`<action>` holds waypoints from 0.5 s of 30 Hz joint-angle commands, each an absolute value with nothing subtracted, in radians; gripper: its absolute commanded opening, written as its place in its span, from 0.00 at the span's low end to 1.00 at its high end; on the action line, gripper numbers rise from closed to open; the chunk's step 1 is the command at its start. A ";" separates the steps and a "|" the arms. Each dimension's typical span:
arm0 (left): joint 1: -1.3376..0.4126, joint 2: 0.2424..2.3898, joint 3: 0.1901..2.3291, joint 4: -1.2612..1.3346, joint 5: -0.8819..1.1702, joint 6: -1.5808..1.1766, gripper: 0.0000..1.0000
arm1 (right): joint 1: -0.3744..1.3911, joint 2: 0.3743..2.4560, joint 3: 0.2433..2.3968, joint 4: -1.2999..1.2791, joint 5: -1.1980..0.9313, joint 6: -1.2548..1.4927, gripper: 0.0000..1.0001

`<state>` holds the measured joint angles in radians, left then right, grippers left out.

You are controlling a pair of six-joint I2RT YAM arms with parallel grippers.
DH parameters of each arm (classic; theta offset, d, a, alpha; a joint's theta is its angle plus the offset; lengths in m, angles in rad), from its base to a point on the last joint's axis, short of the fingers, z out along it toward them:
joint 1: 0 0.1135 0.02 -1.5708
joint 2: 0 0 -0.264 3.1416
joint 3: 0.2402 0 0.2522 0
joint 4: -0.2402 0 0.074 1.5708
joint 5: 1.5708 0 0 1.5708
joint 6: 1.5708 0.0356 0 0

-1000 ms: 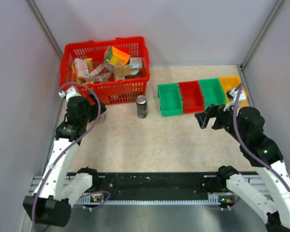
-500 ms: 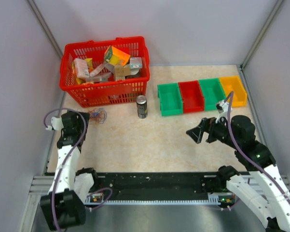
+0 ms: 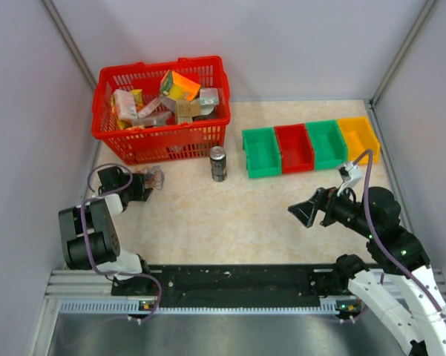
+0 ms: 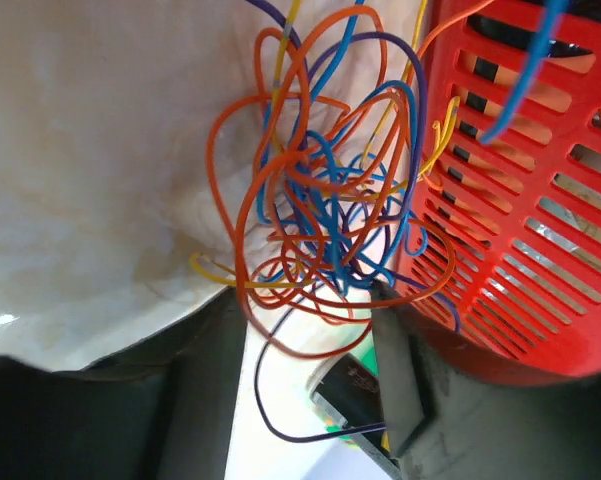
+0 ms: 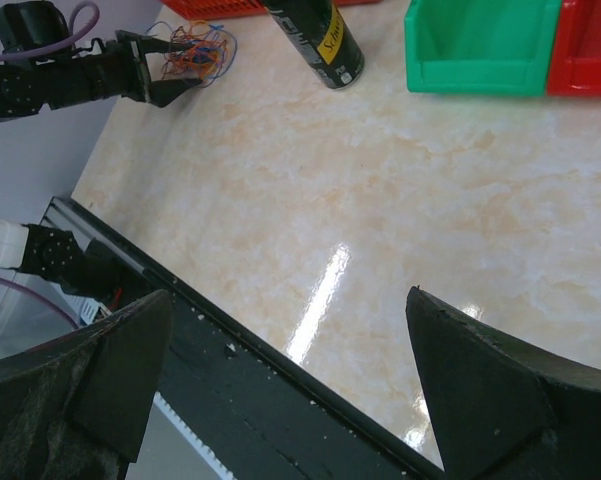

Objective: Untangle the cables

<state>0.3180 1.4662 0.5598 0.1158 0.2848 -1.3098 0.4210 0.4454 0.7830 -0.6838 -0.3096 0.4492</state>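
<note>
At the far left, the left gripper [image 3: 142, 184] lies low over the table [image 3: 230, 215]. Its fingers are spread with nothing clamped, and their tips reach the near edge of the cables [image 4: 320, 210]. The cables are a loose wad of orange, blue, yellow and purple wire on the tabletop, right against the foot of the red basket [image 3: 163, 119].

The step in hand looks like taking a first hold on the tangle. It would go better if the jaws closed on one outlying strand rather than the whole knot. The wide orange loop on the side away from the basket looks the easiest to single out. Some strands rest against the basket's slotted wall, and I cannot tell whether any pass through a slot. The pull should therefore go toward bare table, slowly, so nothing snags.

Farther right stand a dark drink can [image 5: 325, 45] and a row of green, red and yellow bins [image 3: 309, 147], all well clear of the wires. The right gripper [image 5: 288, 298] hovers wide open and empty, well apart from the tangle. It would need to cross over and pin a second strand.
</note>
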 commanded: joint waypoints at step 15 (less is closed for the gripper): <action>0.016 1.085 0.532 -0.305 0.238 -1.040 0.00 | 0.414 0.538 0.677 -0.743 -0.098 0.623 0.99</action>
